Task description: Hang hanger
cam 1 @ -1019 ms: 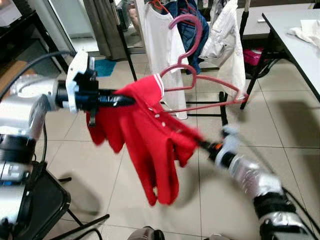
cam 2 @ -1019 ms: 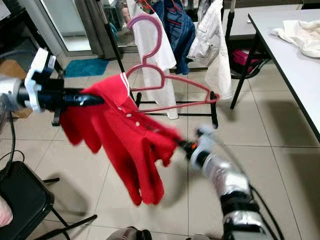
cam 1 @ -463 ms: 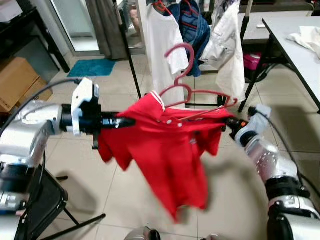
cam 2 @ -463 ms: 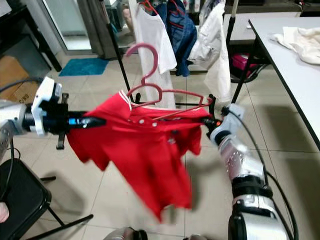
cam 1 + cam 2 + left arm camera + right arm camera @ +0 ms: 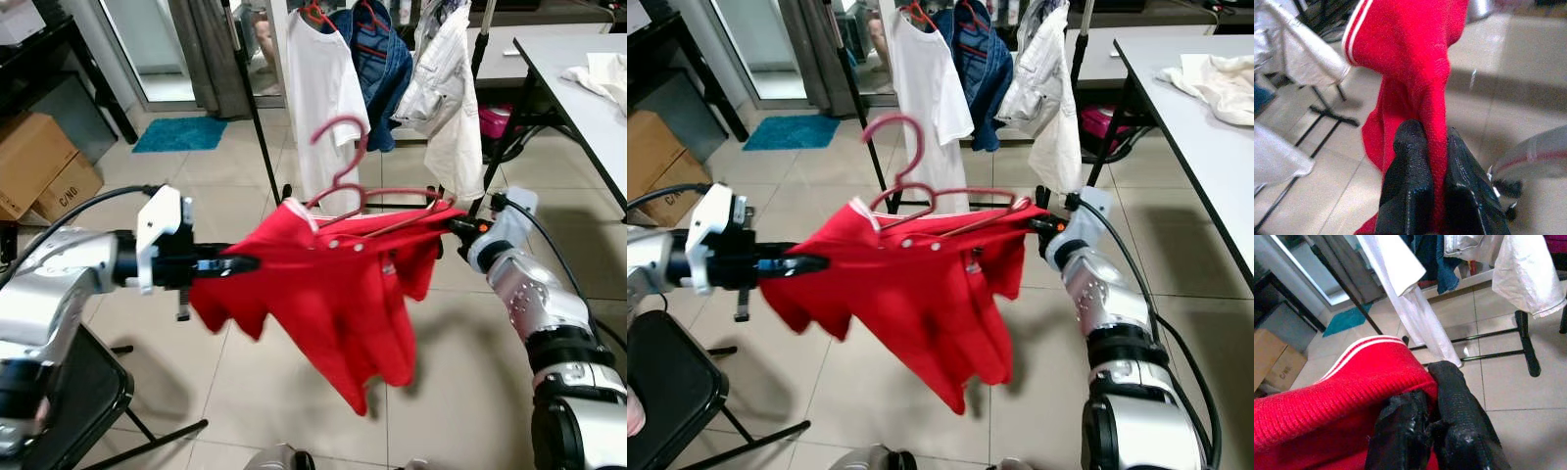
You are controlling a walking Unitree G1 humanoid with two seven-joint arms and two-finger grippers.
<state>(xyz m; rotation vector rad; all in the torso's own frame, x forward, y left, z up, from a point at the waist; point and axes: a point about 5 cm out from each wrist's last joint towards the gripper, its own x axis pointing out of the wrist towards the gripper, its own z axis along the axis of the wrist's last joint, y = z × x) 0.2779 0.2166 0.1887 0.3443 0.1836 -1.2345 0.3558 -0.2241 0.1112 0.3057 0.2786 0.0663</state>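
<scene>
The hanger (image 5: 372,196), a pink plastic one, is sitting only partly inside the red polo shirt (image 5: 333,284) that I am holding spread in the air between my two arms, its hook standing up above the collar, in front of the clothes rack (image 5: 257,108). Starting at my left, my left gripper (image 5: 240,264) is clamping its jaws fully onto the shirt's shoulder near the collar, red cloth squeezed between the black fingers (image 5: 1410,186) in the left wrist view. Moving across, the shirt body is hanging loose and sagging below the hanger bar. On my right, my right gripper (image 5: 1036,223) is pinching the collar, jaws closed on the ribbed striped edge; whether the hanger's tip is caught in that pinch too, I cannot tell. Beyond, white and blue garments (image 5: 323,78) are already hanging on the rack, and the counter (image 5: 578,88) with a pale cloth is standing at far right. I judge the load light but floppy: the cloth gives no stiffness, so the hanger could tilt or slip. The firm places to hold are the hanger's shoulders or the neck below the hook.
</scene>
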